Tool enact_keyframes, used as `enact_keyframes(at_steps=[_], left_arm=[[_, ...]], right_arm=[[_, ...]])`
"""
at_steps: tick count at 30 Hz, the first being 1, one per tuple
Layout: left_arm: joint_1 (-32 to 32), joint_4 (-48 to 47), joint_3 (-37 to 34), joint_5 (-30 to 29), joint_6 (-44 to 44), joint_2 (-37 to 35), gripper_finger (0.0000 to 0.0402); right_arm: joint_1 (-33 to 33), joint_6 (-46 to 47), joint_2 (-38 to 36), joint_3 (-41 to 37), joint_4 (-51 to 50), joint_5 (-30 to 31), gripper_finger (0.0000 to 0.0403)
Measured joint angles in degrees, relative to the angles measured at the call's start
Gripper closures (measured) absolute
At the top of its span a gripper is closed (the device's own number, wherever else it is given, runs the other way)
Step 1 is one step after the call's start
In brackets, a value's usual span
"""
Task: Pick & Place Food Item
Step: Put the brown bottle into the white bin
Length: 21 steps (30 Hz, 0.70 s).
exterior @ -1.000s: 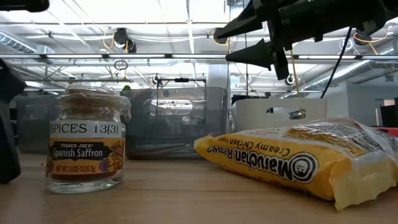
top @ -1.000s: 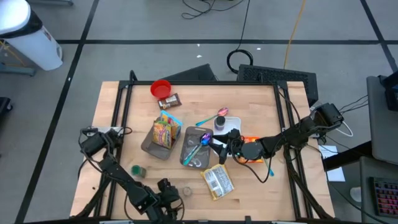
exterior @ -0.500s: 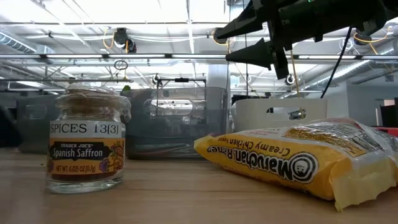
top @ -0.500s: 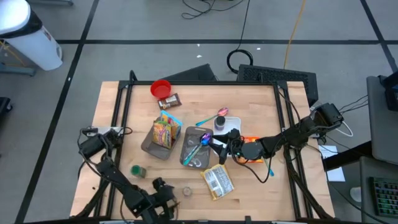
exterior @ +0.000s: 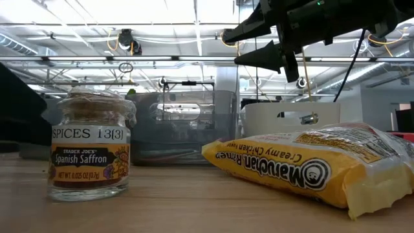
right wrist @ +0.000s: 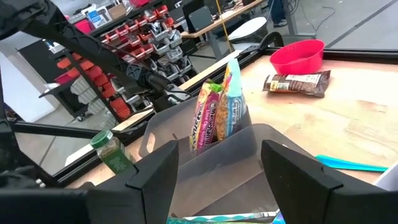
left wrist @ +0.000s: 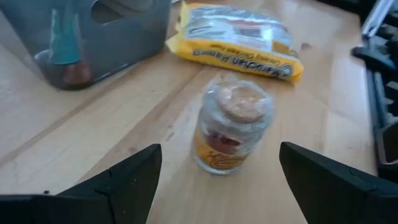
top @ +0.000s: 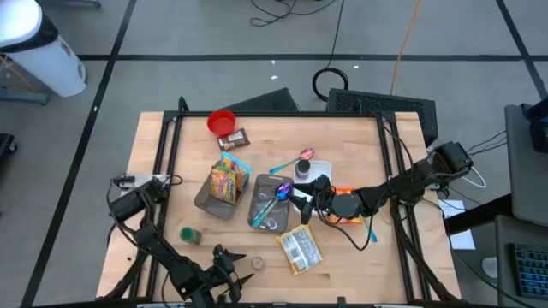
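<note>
Glass makes the saffron jar stiff, probably light, a little slippery and breakable, so I think the best hold is across its round body, under the wider top. It is small and clear, with a yellow and red label and a cork-like stopper. It stands upright near the table's front edge, beside the yellow ramen packet. The left gripper is spread open just before it. The right gripper hangs open over the grey bin.

Red bowl, green-lidded jar
</note>
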Motion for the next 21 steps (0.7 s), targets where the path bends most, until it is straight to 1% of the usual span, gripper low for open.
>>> enact_keyframes(at_steps=[5, 8, 12, 18, 21], left_arm=[[1.0, 1.2, 0.0, 0.0, 0.1, 1.1, 0.0075], [1.6, 6.0, 0.0, 0.1, 2.2, 2.9, 0.0081], [2.5, 13.1, 0.0, 2.6, 7.7, 4.8, 0.0089], [4.0, 15.6, 0.0, 2.9, 9.7, 6.1, 0.0091], [4.4, 17.2, 0.1, 2.1, 9.6, 7.5, 0.0092]], right_arm=[[0.0, 0.0, 0.0, 0.0, 0.0, 0.0, 0.0179], [0.0, -0.4, 0.0, 0.0, 0.0, 0.0, 0.0179], [0.0, -1.1, 0.0, 0.0, 0.0, 0.1, 0.0179], [0.0, -1.3, 0.0, 0.0, -0.1, 0.1, 0.0179], [0.0, -1.6, 0.0, 0.0, -0.3, 0.1, 0.0179]])
